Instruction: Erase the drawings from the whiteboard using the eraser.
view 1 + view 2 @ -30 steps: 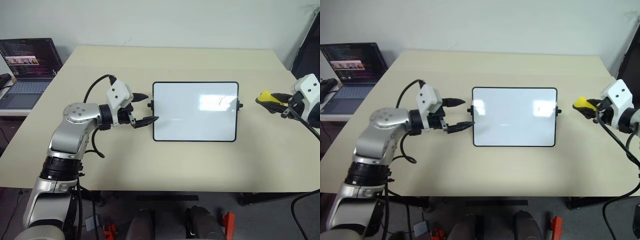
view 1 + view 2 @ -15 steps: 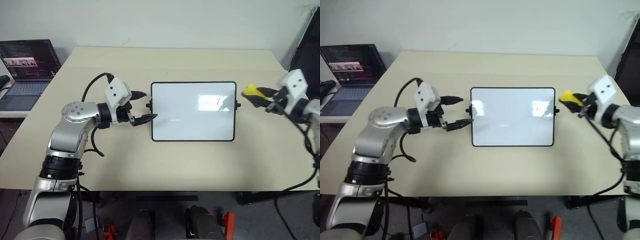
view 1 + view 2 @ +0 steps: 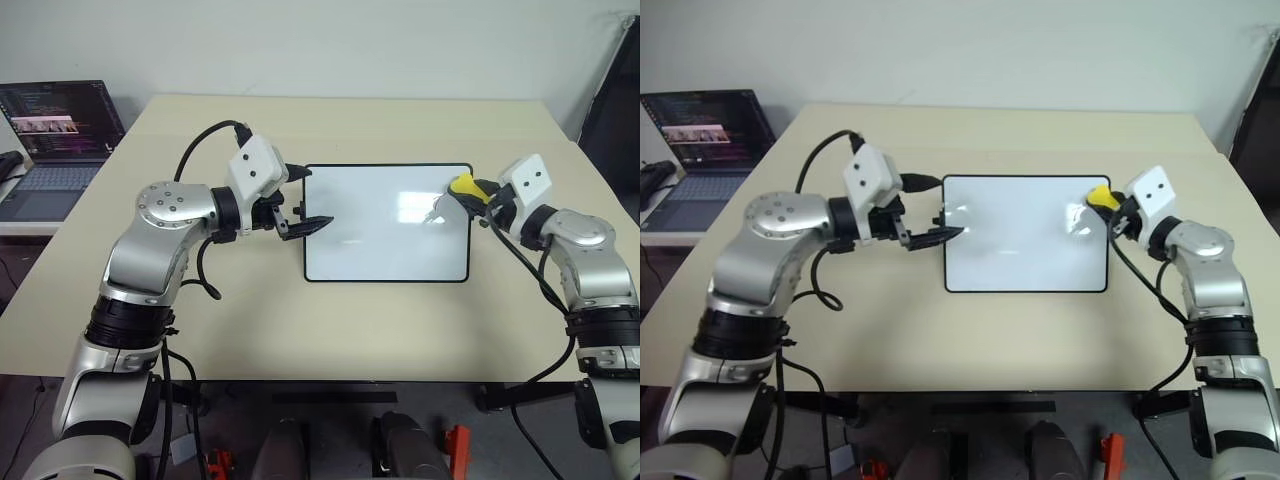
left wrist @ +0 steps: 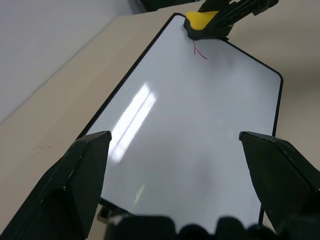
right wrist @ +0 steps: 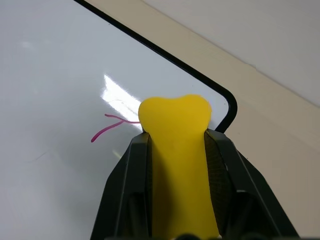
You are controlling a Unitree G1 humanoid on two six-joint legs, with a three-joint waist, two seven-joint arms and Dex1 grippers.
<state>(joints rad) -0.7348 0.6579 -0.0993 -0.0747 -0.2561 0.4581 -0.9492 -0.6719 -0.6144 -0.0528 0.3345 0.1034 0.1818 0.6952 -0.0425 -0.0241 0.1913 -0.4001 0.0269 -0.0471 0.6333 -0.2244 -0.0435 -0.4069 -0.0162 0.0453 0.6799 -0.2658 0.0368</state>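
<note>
Already over the whiteboard's [image 3: 386, 222] far right corner, the yellow eraser [image 3: 463, 187] sits clenched in the right hand [image 5: 176, 145], at the edge of a red marker stroke [image 5: 107, 127]. Risk: the board lies loose on the counter [image 3: 250, 320], so a hard wipe may shove it. Left hand [image 3: 300, 202] hangs released above the board's left edge, not pinning it. A tilted eraser could also skip the thin line.

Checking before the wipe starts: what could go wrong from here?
1. The red mark pokes out beside the eraser, so a short stroke may miss its tail.
2. The left gripper is open at the whiteboard edge, not clamping it, so the board may slide.
</note>
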